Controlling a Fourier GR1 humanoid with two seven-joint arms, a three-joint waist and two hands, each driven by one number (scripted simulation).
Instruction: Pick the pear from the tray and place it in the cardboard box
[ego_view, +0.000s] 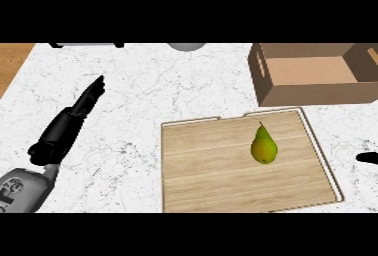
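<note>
Untouched, the pear (263, 145) lies well left of the right hand (367, 158).

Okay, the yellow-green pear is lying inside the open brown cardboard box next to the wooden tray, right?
No. In the head view the yellow-green pear lies on the light wooden tray, not inside the open brown cardboard box next to it.

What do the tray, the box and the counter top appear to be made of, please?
The tray looks like pale wood with a matte finish: fine straight grain lines run across it, inside a thin light rim. The cardboard box seems to be plain brown card, dull and even, with a handle slot cut into its side. The counter top is white with grey veins, so probably marble or a stone-look surface.
</note>
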